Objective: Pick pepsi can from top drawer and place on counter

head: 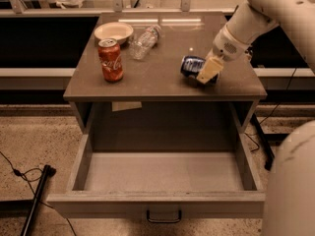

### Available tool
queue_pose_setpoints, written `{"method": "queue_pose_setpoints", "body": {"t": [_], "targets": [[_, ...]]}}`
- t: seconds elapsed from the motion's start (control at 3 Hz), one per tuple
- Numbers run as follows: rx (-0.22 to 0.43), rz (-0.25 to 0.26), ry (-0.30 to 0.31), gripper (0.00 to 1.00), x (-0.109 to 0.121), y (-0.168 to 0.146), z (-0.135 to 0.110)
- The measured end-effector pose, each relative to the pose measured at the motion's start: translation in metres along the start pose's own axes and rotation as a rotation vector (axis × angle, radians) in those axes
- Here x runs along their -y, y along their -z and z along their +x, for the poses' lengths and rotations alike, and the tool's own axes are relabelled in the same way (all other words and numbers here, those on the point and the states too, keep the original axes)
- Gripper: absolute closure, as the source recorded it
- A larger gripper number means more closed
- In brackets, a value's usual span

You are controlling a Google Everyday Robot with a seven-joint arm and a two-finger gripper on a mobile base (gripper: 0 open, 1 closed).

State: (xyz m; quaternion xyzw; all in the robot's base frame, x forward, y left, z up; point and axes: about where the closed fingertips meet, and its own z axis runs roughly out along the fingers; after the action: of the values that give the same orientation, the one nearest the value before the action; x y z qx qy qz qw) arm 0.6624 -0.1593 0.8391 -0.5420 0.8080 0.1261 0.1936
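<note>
The dark-blue pepsi can lies on its side at the right part of the counter, resting on it or just above it. My gripper reaches in from the upper right and is opening at the can. One cream finger covers the can's right end. The top drawer is pulled fully out below the counter. Nothing lies in the drawer, and its dark handle faces the camera.
A red Coca-Cola can stands at the counter's left. A cream bowl and a clear plastic bottle lie behind it. A paper tag hangs under the counter edge. A black pole lies on the floor at left.
</note>
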Motion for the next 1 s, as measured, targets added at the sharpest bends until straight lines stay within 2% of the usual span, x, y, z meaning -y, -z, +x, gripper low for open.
{"method": "queue_pose_setpoints", "body": {"t": [0.33,1.0], "targets": [[0.102,0.069,-0.018,0.52,0.0218,0.0371,-0.0099],[0.112,0.072,-0.013,0.05,0.0243,0.0364,-0.0148]]}}
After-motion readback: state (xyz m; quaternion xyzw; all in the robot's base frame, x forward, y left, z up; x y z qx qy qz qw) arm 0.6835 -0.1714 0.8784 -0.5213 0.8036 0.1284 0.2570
